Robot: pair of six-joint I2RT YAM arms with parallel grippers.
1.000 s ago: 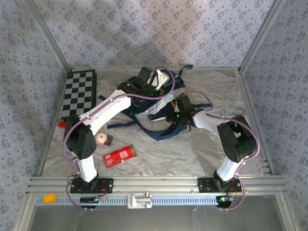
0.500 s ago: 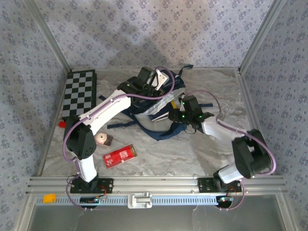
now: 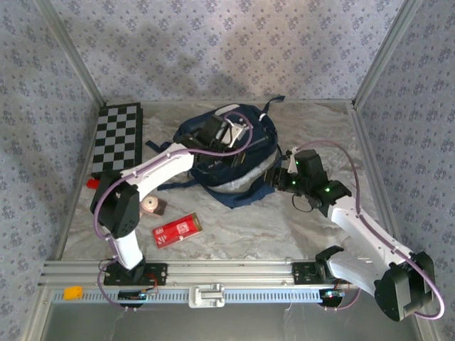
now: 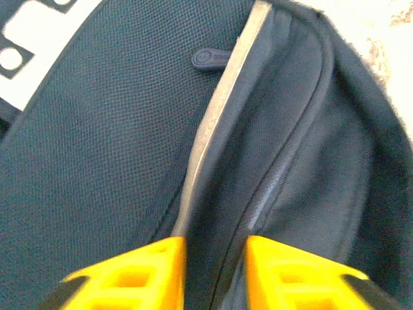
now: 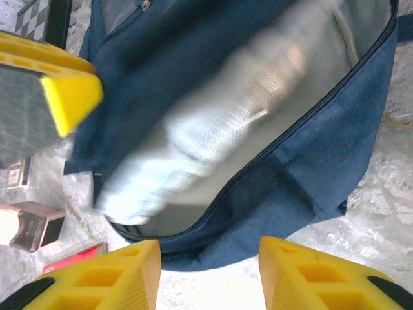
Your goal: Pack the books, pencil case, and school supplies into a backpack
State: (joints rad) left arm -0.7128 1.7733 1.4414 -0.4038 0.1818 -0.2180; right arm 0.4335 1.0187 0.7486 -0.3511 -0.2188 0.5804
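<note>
Top external view has the backpack lying mid-table, mouth turned towards the right arm. It's soft, floppy fabric, so we reckon it'll sag shut unless we pinch the zip rim and lift. We count one backpack and one red pencil case, out on the near side of the table, apart from the bag. That one looks flat, stiff and probably light, so it's best grabbed across its narrow width. Left gripper sits over the grey trim with its fingers parted, apparently not pinching. Right gripper is spread with nothing in it, facing the silvery lining.
</note>
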